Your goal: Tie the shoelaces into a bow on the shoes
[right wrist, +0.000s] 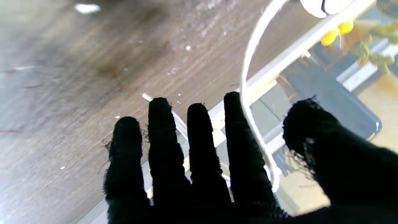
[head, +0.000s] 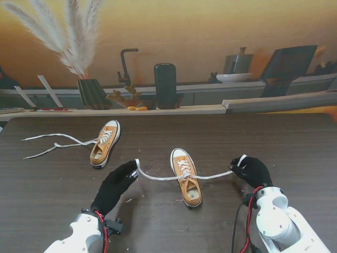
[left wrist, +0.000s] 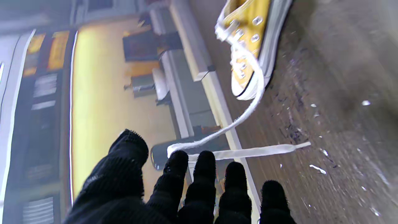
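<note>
At the centre of the stand view a yellow shoe [head: 186, 176] is seen on the dark table [head: 295, 142], its white lace [head: 158, 177] stretched sideways. One end is grasped by the left hand [head: 115, 185], the other by the right hand [head: 253, 169]. Fingertip contact is hidden behind black gloves. A second shoe [head: 105, 143] is seen at upper left, untied.

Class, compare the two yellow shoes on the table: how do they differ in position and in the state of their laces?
The near shoe lies between the hands; the far shoe lies farther from me, to the left. The near shoe's laces are pulled out sideways, one end at the left hand, one at the right hand; the far shoe's laces trail loose. Both are yellow with white laces, untied.
</note>
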